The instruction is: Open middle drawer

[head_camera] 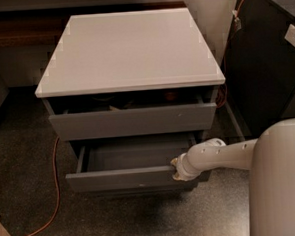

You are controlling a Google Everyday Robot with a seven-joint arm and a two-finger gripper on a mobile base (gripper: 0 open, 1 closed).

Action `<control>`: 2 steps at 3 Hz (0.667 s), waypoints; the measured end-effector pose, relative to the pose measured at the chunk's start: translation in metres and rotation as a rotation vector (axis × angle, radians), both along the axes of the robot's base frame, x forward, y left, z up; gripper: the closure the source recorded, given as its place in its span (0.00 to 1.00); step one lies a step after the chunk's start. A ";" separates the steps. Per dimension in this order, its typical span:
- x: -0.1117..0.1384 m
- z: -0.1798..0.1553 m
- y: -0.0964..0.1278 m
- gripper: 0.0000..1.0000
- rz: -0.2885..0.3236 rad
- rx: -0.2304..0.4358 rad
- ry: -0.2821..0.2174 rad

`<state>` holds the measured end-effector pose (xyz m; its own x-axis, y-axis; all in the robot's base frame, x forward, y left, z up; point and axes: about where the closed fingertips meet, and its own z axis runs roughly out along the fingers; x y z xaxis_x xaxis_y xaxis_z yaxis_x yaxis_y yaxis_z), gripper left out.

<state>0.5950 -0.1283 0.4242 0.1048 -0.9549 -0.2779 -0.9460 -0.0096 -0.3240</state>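
Fingers (174, 163) look clenched over the top edge of the middle drawer (123, 179), right at the far right end of its flat front, so I read the gripper (176, 169) as grasping that lip and not just resting on it. Behind it the pale arm (217, 156) runs out level to the right, towards the robot's white body (281, 182) in the near corner

The drawer itself stands well out from the cabinet, its shallow grey inside bare as far as I can see, and its front sits clearly forward of the top drawer (132, 121) above, which is partly open under the white cabinet top (128, 51). I judge the opening largely done, with perhaps a little travel left

Because my hold is at one end and not the middle, I want any further pull to go straight back along the runners, slow and level, or the front may skew and bind. I would not lift or press on the lip. An orange cable (57, 190) lies on the speckled floor (35, 162) to the left, well apart from the drawer, so it should not matter
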 end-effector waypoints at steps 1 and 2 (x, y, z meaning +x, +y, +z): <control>0.000 0.000 0.000 1.00 0.000 0.000 0.000; 0.000 0.000 0.000 0.80 0.000 0.000 0.000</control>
